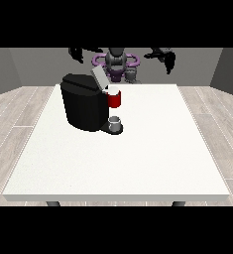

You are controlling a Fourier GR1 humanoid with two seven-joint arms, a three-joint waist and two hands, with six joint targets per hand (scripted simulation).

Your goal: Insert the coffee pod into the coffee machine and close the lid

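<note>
The black coffee machine (83, 106) stands on the left half of the white table (152, 149), with its grey lid (99, 77) tilted up and open. A red thing at the machine (115, 98) sits under the lid on the machine's front. Below it a grey cup (115, 123) rests on the machine's base. The small grey thing (132, 75) beyond the table's far edge is part of the robot's own body. The hand at the view's left (77, 53) and the hand at the view's right (166, 59) hang raised beyond the far edge, fingers relaxed, holding nothing.
The robot's torso (116, 62) stands behind the table's far edge, between the two hands. The wide right half and near half of the table show bare white surface. Wooden floor surrounds the table.
</note>
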